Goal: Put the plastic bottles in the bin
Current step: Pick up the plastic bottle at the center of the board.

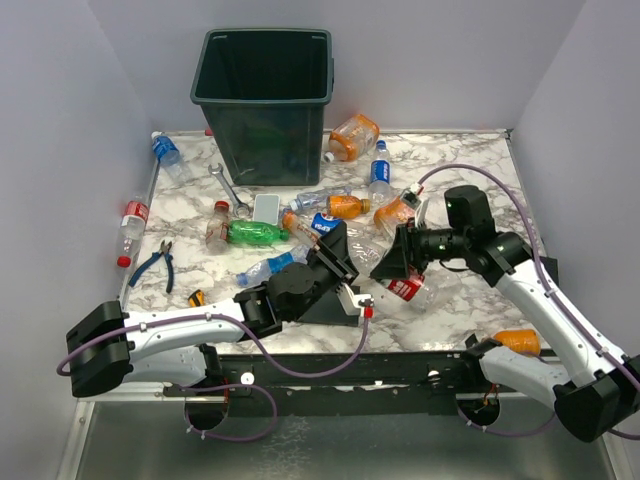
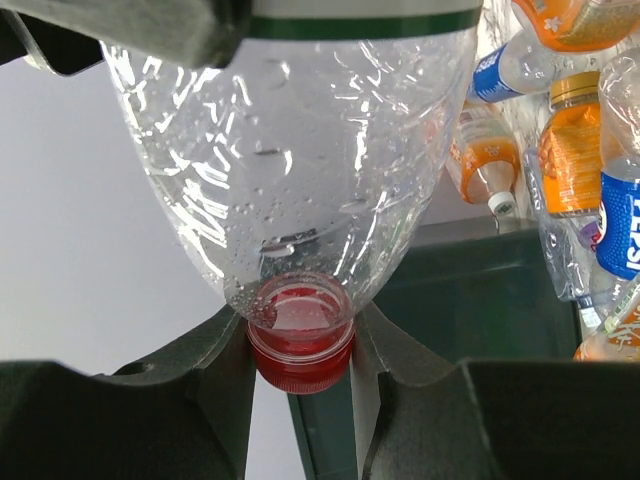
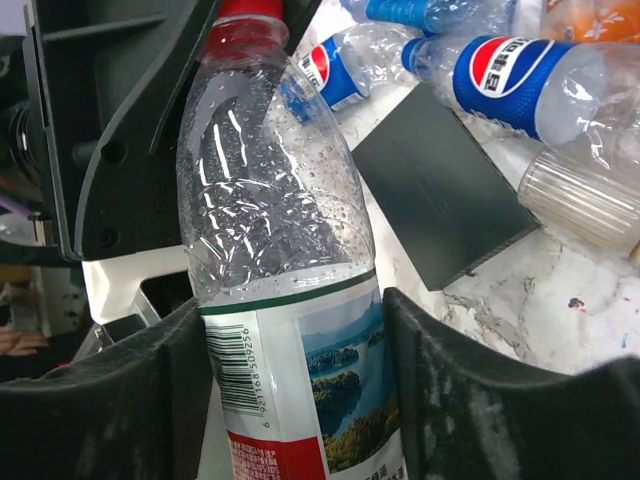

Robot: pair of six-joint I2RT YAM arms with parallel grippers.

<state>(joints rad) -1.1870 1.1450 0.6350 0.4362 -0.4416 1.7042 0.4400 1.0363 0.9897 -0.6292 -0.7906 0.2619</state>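
Observation:
One clear plastic bottle with a red cap and a white, red and landscape label is held by both grippers above the table. My left gripper is shut on its red cap. My right gripper is shut on its labelled body. The dark green bin stands at the back and also shows in the left wrist view. Several other bottles lie on the marble table: a green one, orange ones, blue Pepsi ones.
A wrench and pliers lie at the left. A flat black plate lies under the held bottle. Bottles also lie at the far left and at the near right edge. A white object lies near the bin.

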